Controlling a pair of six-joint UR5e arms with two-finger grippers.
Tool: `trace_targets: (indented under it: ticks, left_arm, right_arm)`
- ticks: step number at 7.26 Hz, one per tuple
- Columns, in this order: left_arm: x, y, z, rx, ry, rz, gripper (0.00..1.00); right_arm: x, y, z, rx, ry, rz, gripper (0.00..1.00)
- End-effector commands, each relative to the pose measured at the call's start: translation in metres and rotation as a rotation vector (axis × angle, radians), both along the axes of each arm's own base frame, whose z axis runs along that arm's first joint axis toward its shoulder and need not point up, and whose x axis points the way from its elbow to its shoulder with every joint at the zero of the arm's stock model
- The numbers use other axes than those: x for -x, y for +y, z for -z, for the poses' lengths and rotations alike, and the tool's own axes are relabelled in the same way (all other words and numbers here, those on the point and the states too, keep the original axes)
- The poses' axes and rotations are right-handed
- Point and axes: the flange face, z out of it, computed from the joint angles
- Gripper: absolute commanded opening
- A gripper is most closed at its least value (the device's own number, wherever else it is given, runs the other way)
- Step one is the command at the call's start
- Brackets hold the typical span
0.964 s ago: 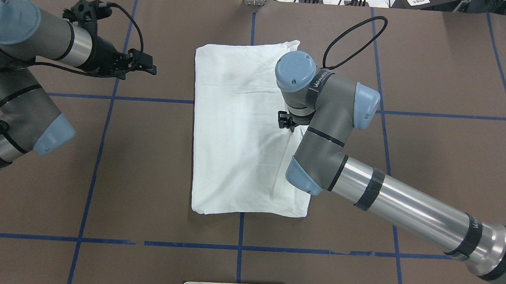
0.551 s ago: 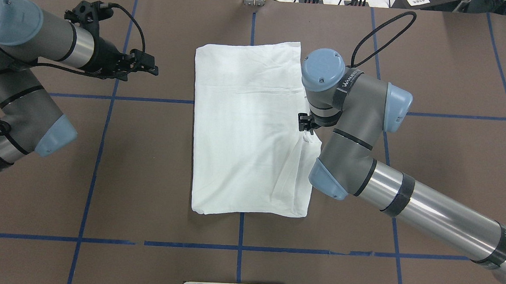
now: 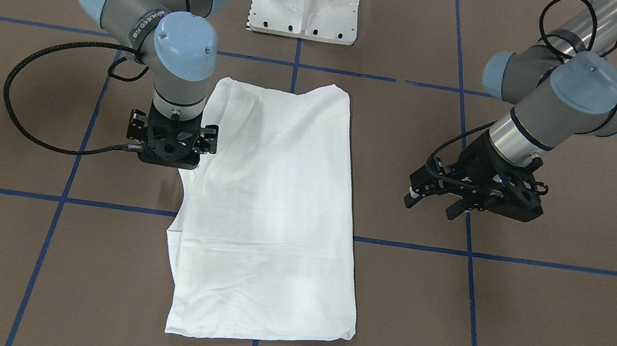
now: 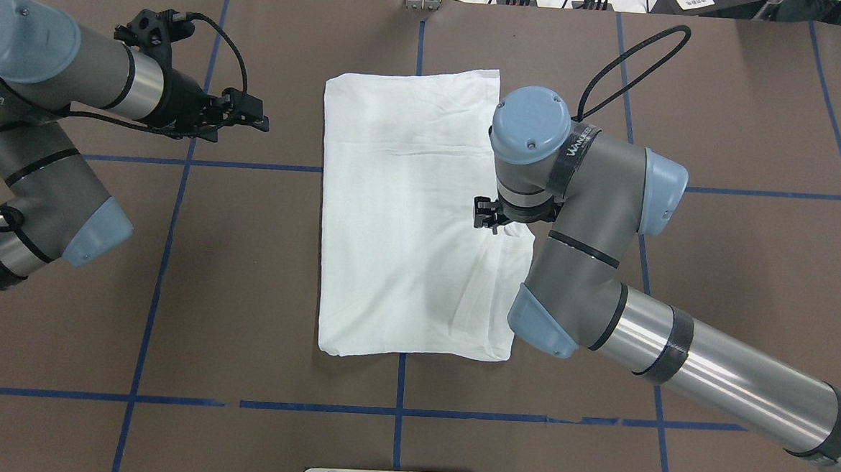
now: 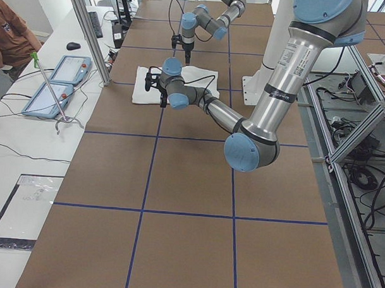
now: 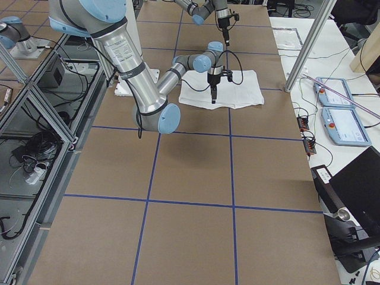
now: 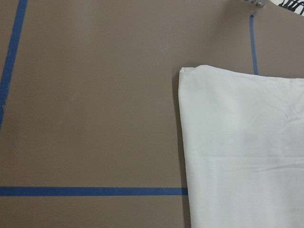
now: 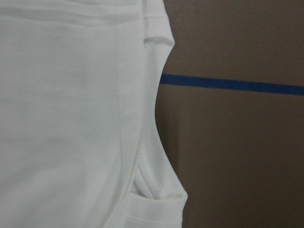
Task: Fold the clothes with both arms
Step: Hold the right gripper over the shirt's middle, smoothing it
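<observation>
Brown taped table (image 4: 749, 282): the white fabric T-shirt (image 4: 399, 228) lay narrowed, cross-folds seemingly pending. Right tool (image 4: 485, 215) hung over its edge, open and empty; left tool (image 3: 431, 205) gaped.

we are in a robotics lab: a brown table (image 5: 178, 181) carries a blue tape grid (image 5: 141, 210), aluminium framing (image 5: 89, 33) rises at the left side view's upper left beside teach pendants (image 5: 70, 69) on a white bench (image 5: 9, 137), and cables (image 6: 35, 148) sprawl along the right side view's left edge.
</observation>
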Motion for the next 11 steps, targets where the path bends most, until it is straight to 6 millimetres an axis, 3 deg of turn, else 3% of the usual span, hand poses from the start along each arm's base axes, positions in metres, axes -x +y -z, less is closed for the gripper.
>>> trace_targets:
  ticks: [1, 3, 5, 6, 9, 11]
  left_arm:
    - [-0.001, 0.001, -0.004, 0.001, -0.005, -0.003, 1.0]
    - [-0.003, 0.002, -0.004, -0.001, -0.004, -0.008, 1.0]
    - [-0.006, 0.001, -0.007, 0.002, -0.01, -0.011, 1.0]
    - [-0.006, 0.001, -0.006, 0.001, -0.009, -0.011, 1.0]
    - [-0.007, 0.0, -0.007, 0.002, -0.01, -0.011, 1.0]
    - [-0.007, 0.0, -0.01, 0.008, -0.013, -0.01, 1.0]
  right_arm:
    - [0.031, 0.021, 0.016, 0.005, -0.001, -0.012, 1.0]
    - [0.047, 0.033, 0.011, 0.004, 0.019, -0.011, 1.0]
    - [0.054, 0.027, 0.009, -0.024, 0.032, -0.024, 1.0]
    - [0.063, 0.021, -0.002, -0.029, 0.028, -0.028, 1.0]
    - [0.063, 0.022, -0.01, -0.021, 0.042, -0.023, 1.0]
    - [0.05, 0.029, -0.003, -0.001, 0.066, -0.019, 1.0]
